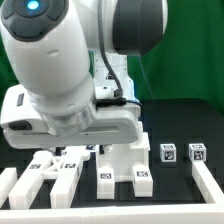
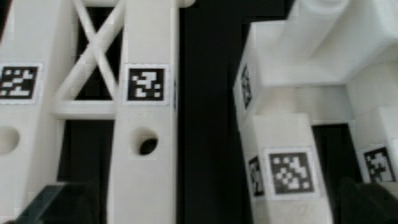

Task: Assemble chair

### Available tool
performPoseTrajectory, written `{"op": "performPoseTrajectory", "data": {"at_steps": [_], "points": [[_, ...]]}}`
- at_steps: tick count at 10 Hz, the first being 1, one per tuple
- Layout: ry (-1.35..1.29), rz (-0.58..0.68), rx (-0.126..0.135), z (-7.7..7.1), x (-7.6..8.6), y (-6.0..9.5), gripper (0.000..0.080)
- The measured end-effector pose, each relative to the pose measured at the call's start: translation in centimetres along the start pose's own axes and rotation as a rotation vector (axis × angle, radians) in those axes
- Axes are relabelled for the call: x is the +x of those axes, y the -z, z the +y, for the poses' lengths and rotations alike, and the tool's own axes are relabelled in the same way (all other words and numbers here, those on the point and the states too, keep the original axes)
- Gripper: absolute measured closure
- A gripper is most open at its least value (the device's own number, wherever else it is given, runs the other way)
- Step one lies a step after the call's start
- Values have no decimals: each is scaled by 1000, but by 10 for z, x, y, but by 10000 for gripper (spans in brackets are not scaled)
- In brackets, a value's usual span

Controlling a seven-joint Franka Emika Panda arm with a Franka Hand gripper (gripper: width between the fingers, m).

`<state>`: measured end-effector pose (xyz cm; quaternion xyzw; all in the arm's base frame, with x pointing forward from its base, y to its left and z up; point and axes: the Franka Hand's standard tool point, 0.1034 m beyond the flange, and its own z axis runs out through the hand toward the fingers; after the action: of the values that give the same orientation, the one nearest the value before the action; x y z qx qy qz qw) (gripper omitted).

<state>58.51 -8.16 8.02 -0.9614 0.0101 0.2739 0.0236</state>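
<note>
The chair's white parts lie on the black table below my arm. In the exterior view a notched block [image 1: 124,160] sits in the middle. Tagged bars [image 1: 68,170] lie to its left and two small cubes [image 1: 168,152] to its right. My gripper is the arm's white hand [image 1: 75,125] there. In the wrist view my gripper [image 2: 217,208] hangs above a framed part with a cross brace and two tags [image 2: 150,85]. A blocky tagged part [image 2: 288,172] lies beside it. Two dark fingertips show, one in each lower corner. The jaws stand wide apart, holding nothing.
A long white slab [image 1: 210,185] lies at the exterior view's right edge and another white piece [image 1: 8,185] at its left edge. A green wall [image 1: 190,60] stands behind the table. The arm's body [image 1: 50,50] hides the back left.
</note>
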Motion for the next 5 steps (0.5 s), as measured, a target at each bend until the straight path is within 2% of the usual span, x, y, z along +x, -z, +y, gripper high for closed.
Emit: {"op": "performPoseTrajectory", "data": {"at_steps": [1, 2, 4, 5], "points": [[-7, 65, 7, 14, -2, -2, 151], [-24, 146, 20, 21, -1, -12, 151], [-53, 309, 17, 23, 4, -23, 151], [-57, 328, 15, 24, 1, -23, 151]]}}
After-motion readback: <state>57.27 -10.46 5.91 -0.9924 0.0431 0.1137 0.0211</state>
